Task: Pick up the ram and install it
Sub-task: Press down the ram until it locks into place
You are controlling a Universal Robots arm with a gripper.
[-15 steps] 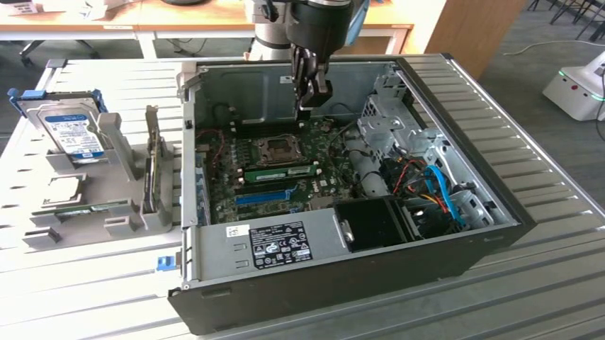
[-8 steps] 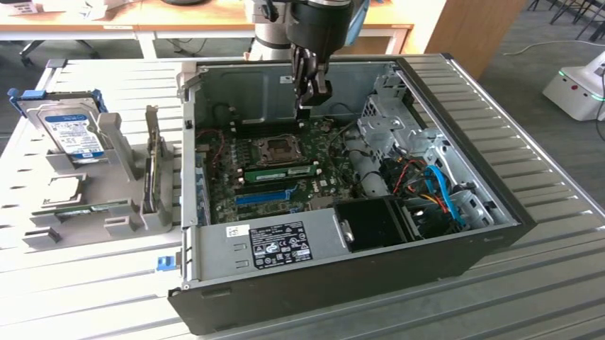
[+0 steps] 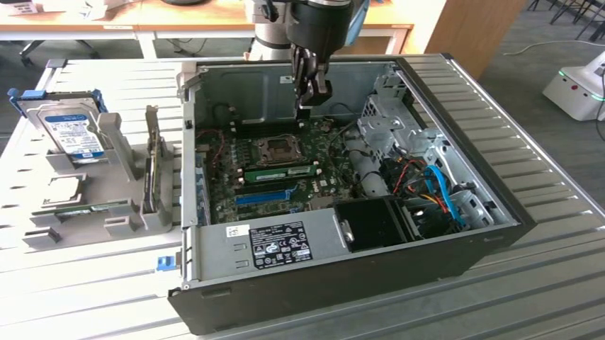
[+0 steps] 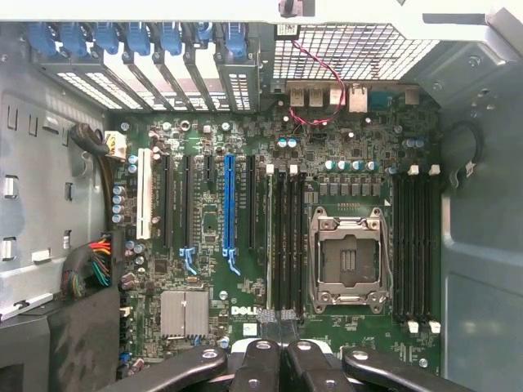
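The ram (image 3: 283,172), a thin green stick, stands on edge in a slot on the motherboard just beside the CPU socket (image 3: 280,148), inside the open computer case (image 3: 435,234). My gripper (image 3: 310,99) hangs above the board at the far side of the socket, fingers shut with nothing between them, clear of the ram. In the wrist view the shut gripper (image 4: 280,349) points down at the board, with the bank of dark memory slots (image 4: 286,237) and the CPU socket (image 4: 350,261) just ahead of it. A long blue slot (image 4: 230,208) runs alongside.
A grey rack (image 3: 113,219) on the exterior view's left holds a silver hard drive (image 3: 71,131), an upright card (image 3: 153,166) and a thin green board (image 3: 83,209). Drive cages and blue cables (image 3: 444,191) crowd the case's right side. A white machine (image 3: 577,88) stands at far right.
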